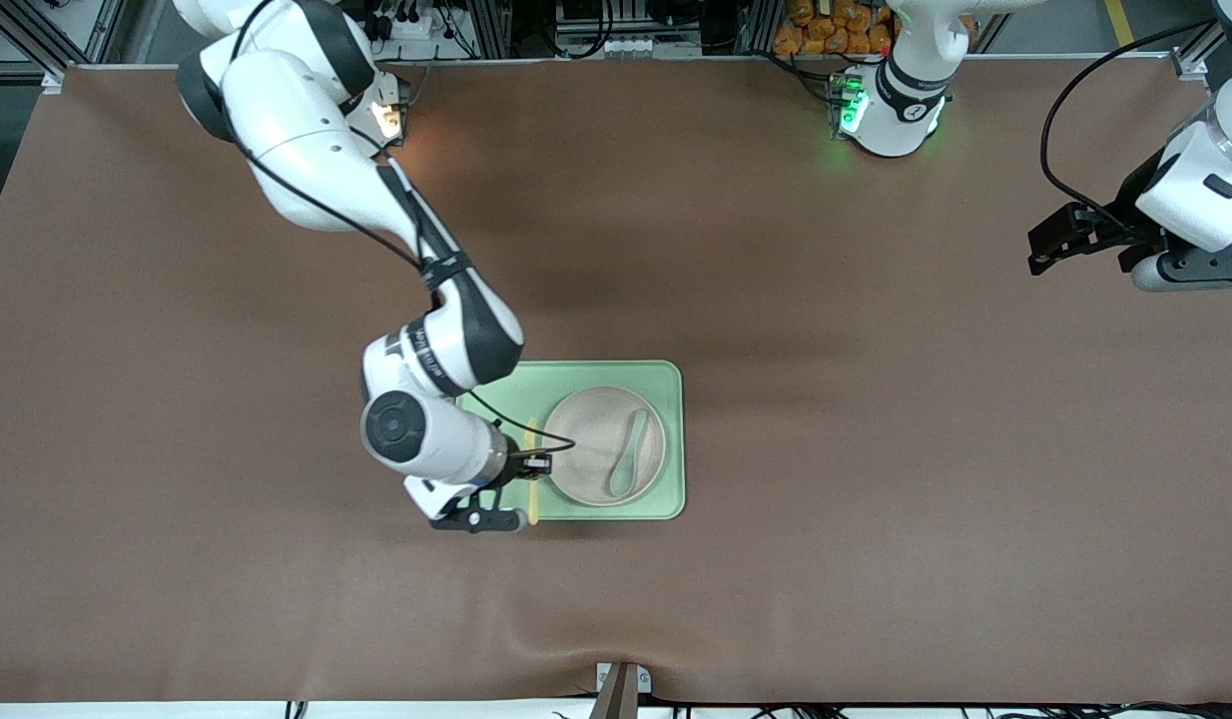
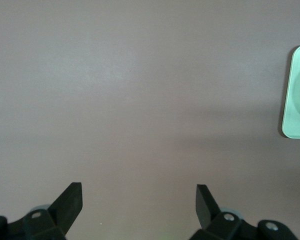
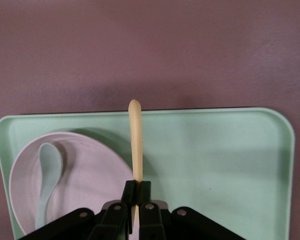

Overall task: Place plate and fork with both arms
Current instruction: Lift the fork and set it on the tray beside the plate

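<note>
The right pincer [image 1: 532, 477] hangs low over the tray's [image 1: 666, 439] edge toward the right arm's end of the desk [image 1: 876, 449], clenched on the fork [image 3: 135, 140], apparently to lay it beside the plate [image 1: 586, 439], which already sits on the tray with a spoon [image 1: 628, 454] in it. The front view hides only the middle of the fork under the wrist, while the right wrist view shows its handle jutting from the shut jaws. The left pincer [image 2: 139, 202] waits with jaws apart over bare desk at the left arm's end.
</note>
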Action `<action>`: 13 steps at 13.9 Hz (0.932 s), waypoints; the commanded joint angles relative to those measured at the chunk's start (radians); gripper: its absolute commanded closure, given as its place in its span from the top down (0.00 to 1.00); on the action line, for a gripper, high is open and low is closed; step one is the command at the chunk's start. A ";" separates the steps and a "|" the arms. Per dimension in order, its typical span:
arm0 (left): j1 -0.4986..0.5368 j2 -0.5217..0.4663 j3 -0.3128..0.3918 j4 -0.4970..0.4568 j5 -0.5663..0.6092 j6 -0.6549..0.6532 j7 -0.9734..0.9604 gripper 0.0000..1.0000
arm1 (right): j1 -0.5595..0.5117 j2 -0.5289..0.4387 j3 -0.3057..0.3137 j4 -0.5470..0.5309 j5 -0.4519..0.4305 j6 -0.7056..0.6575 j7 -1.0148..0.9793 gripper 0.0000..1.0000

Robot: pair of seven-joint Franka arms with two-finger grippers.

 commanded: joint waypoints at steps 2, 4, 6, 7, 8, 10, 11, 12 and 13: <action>0.006 -0.010 -0.004 -0.006 -0.010 -0.009 -0.015 1.00 | -0.107 -0.057 0.081 -0.090 0.038 -0.030 -0.068 0.00; 0.006 -0.010 -0.004 -0.006 -0.010 -0.009 -0.013 1.00 | -0.171 -0.080 0.134 -0.165 0.040 -0.016 -0.103 0.00; 0.007 -0.010 -0.004 -0.006 -0.010 -0.009 -0.013 1.00 | -0.230 -0.088 0.202 -0.211 0.039 0.009 -0.116 0.00; 0.006 -0.012 -0.004 -0.006 -0.010 -0.009 -0.013 1.00 | -0.236 -0.097 0.207 -0.250 0.039 0.049 -0.120 0.00; 0.007 -0.010 -0.004 -0.006 -0.010 -0.009 -0.013 1.00 | -0.236 -0.106 0.208 -0.291 0.039 0.101 -0.126 0.00; 0.006 -0.012 -0.004 -0.006 -0.010 -0.009 -0.013 1.00 | -0.237 -0.122 0.226 -0.355 0.039 0.184 -0.146 0.00; 0.006 -0.010 -0.004 -0.008 -0.010 -0.009 -0.013 1.00 | -0.239 -0.134 0.228 -0.392 0.039 0.216 -0.149 0.00; 0.006 -0.010 -0.004 -0.008 -0.010 -0.009 -0.013 1.00 | -0.256 -0.145 0.242 -0.423 0.039 0.236 -0.166 0.00; 0.006 -0.010 -0.004 -0.008 -0.010 -0.009 -0.013 1.00 | -0.285 -0.152 0.271 -0.449 0.039 0.247 -0.191 0.00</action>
